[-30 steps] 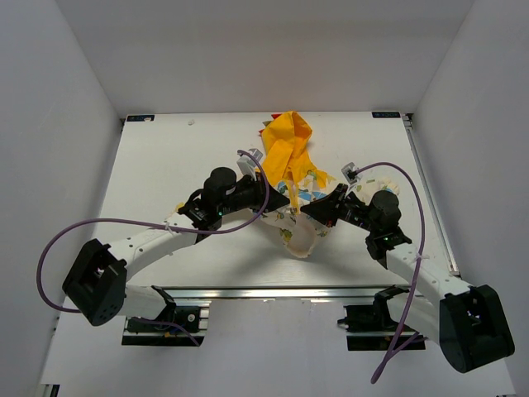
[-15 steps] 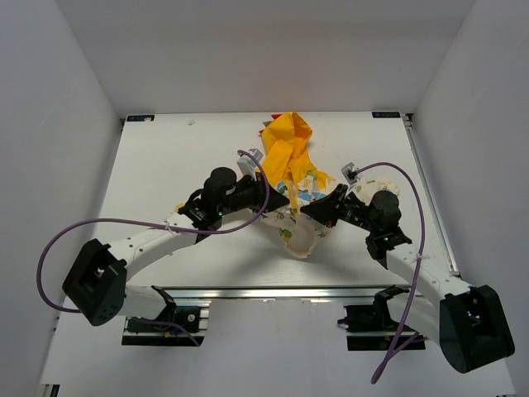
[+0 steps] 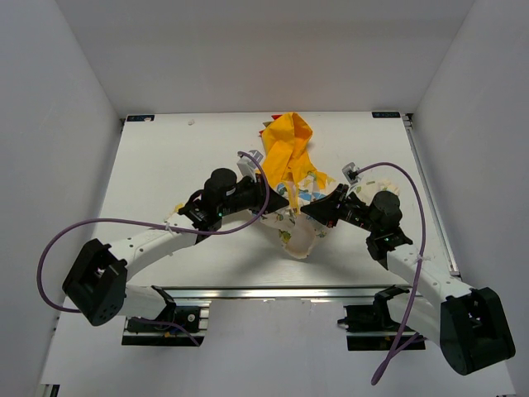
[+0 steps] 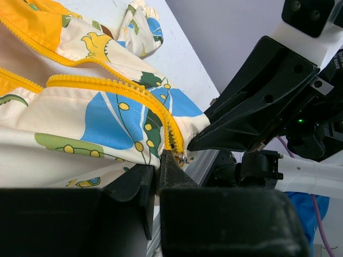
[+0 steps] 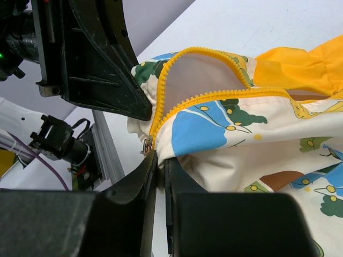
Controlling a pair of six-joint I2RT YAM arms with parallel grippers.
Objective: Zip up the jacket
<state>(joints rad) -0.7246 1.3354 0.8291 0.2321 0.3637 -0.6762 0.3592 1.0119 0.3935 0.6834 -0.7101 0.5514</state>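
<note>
The jacket (image 3: 291, 178) lies bunched at mid-table, yellow-orange hood toward the back, cream dinosaur-print body toward the front. Its orange zipper (image 5: 201, 99) gapes open, teeth on both sides meeting at the bottom, where the small metal slider (image 5: 145, 146) sits. My left gripper (image 3: 281, 205) is shut on the jacket's bottom hem beside the zipper (image 4: 161, 115), at the slider end (image 4: 181, 157). My right gripper (image 3: 307, 212) is shut on the hem fabric (image 5: 171, 155) right next to the slider. The two grippers face each other, nearly touching.
The white table (image 3: 165, 165) is boxed in by white walls on three sides. An aluminium rail (image 3: 273, 291) runs along the near edge by the arm bases. Purple cables loop from both arms.
The hem end of the jacket and both grippers have not visibly shifted; the pose is the same.
</note>
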